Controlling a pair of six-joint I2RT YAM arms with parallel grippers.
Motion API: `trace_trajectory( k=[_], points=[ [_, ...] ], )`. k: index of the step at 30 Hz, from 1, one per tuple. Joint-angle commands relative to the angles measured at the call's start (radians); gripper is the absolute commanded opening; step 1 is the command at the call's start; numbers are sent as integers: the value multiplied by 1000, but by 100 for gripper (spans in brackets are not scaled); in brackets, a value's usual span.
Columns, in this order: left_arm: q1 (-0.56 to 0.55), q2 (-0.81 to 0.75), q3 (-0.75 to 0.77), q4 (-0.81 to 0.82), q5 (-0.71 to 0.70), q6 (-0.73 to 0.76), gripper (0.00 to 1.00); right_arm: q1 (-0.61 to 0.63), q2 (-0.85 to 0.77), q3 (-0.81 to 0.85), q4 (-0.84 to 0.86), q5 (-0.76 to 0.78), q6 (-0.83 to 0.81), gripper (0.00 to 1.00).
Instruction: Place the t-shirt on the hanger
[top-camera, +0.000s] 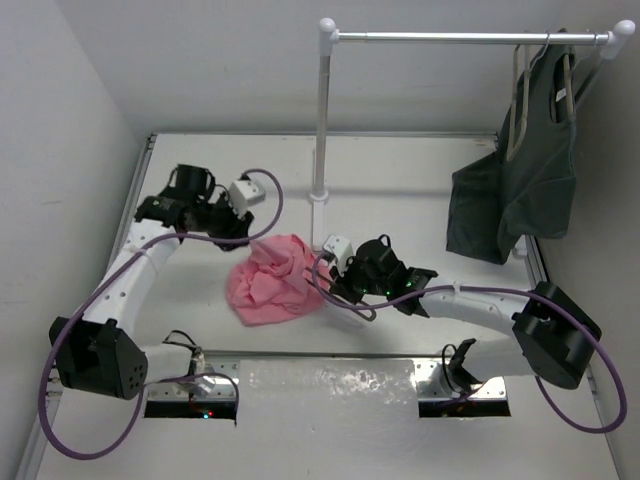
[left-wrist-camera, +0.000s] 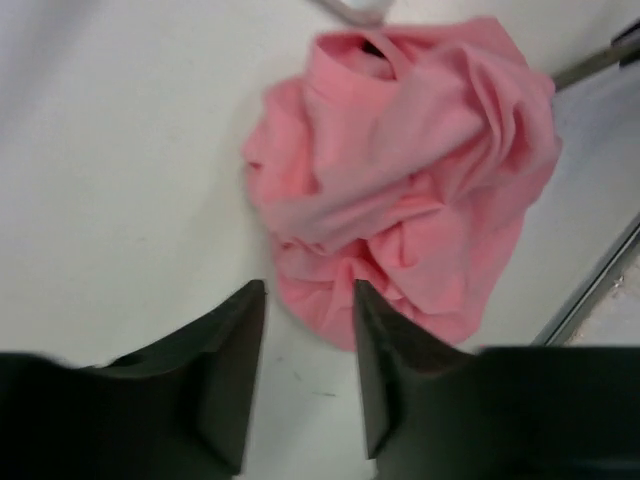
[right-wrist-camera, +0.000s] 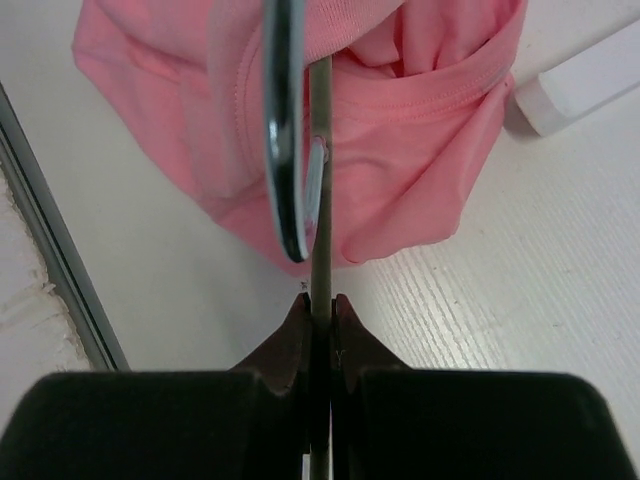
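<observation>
The right gripper (right-wrist-camera: 320, 308) clenches the hanger (right-wrist-camera: 320, 282) against the crumpled t-shirt (top-camera: 272, 282) on the counter (top-camera: 400, 190); the left gripper (left-wrist-camera: 308, 292) hovers released nearby. Threading seems underway; next, the left likely needs to pinch the collar open

Left wrist: close, facing down past left claw (left-wrist-camera: 308, 290) to t-shirt (left-wrist-camera: 400, 180) just beyond. Right wrist: close, past right claw (right-wrist-camera: 320, 300), same t-shirt beyond. Top external: 1 fixed view, high behind both claws, far; shares t-shirt.

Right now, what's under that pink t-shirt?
Only white table shows around the t-shirt. The hanger, clamped by the right end effector, extends toward it; anything beneath the fabric is hidden.
</observation>
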Motion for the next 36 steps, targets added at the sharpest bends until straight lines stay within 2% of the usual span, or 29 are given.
trace_trajectory(
  k=[1,2,3,5,8,14,20,21,23,24,25,27,30,32,36],
  points=[
    [-108,-15,-124,121,-7,-89,42,-19,-37,7,95,-4,33,0],
    [-156,-42,-153,166,-47,-92,56,-22,-39,7,103,-6,37,0],
    [-241,-56,-214,214,-105,-85,62,-23,-39,9,106,-15,39,0],
    [-274,-59,-269,337,-140,-72,67,-23,-37,12,108,-24,51,0],
    [-276,-6,-273,424,-244,-14,67,-23,-34,13,105,-43,52,0],
    [-334,99,-248,485,-288,104,70,-23,-40,16,114,-49,60,0],
    [-334,157,-251,372,-165,204,65,-25,-45,44,106,-41,51,0],
    [-334,153,-263,371,-154,207,63,-26,-46,48,101,-43,46,0],
    [-334,151,-285,412,-170,164,40,-29,-40,55,86,-52,37,0],
    [-333,154,-285,430,-189,140,16,-31,-40,55,83,-58,34,0],
    [-331,160,-270,468,-250,83,0,-37,-39,55,77,-57,29,0],
    [-305,162,-227,434,-278,67,0,-45,-42,47,68,-66,29,0],
    [-198,146,-104,343,-174,84,0,-63,-51,30,81,-77,43,0],
    [-143,126,-23,259,-158,153,0,-68,-34,57,82,-100,42,0],
    [-139,97,69,167,-229,272,0,-66,-8,107,49,-129,25,0]
  ],
)
